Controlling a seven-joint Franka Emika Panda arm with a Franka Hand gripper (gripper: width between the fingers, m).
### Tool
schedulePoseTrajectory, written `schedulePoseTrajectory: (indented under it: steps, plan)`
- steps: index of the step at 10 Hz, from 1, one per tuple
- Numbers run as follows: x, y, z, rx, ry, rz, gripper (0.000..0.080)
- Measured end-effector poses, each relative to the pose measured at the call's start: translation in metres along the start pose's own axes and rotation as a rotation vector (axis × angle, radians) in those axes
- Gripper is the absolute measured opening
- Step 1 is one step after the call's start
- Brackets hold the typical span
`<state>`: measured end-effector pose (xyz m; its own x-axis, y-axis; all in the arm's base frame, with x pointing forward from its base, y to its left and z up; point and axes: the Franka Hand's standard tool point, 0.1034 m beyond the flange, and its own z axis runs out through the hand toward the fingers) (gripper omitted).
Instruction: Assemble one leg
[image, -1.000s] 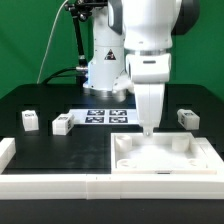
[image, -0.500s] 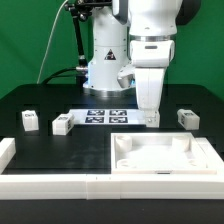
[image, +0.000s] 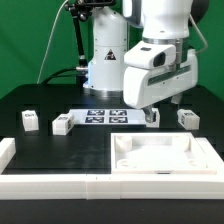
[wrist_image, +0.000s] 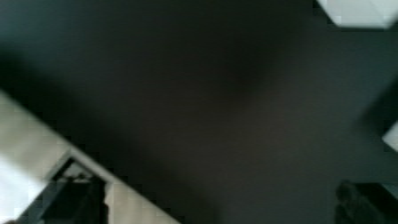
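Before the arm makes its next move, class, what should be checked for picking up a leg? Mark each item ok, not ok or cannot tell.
1. Claw open: ok; in the wrist view its fingers stand wide apart.
2. Claw empty: ok; only dark table shows between them.
3. A leg free to grasp: ok; the leg at the exterior view's right stands alone on the table, apart from the panel.
4. Claw over that leg: not ok; it hangs tilted beside it, by the panel's far edge.
5. Opening wide enough for the leg: cannot tell; no picture shows the two side by side.
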<state>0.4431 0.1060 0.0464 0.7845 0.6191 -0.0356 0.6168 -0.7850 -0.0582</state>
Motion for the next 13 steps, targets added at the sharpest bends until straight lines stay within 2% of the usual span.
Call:
schedulePoseTrajectory:
  steps: [4,7,9,11,12,13]
  plan:
    - [0.017,-0.034,0.004,0.016,-0.001,0.373,0.0649]
    - [0.019,-0.039,0.004,0.04,-0.001,0.606,0.0649]
    - [0.019,-0.043,0.005,0.043,0.003,0.646,0.0649]
    - [0.018,-0.075,0.013,0.043,0.007,0.632,0.0649]
    - [0.017,-0.084,0.015,0.043,0.006,0.611,0.0649]
    - [0.015,-0.087,0.017,0.043,0.008,0.584,0.0649]
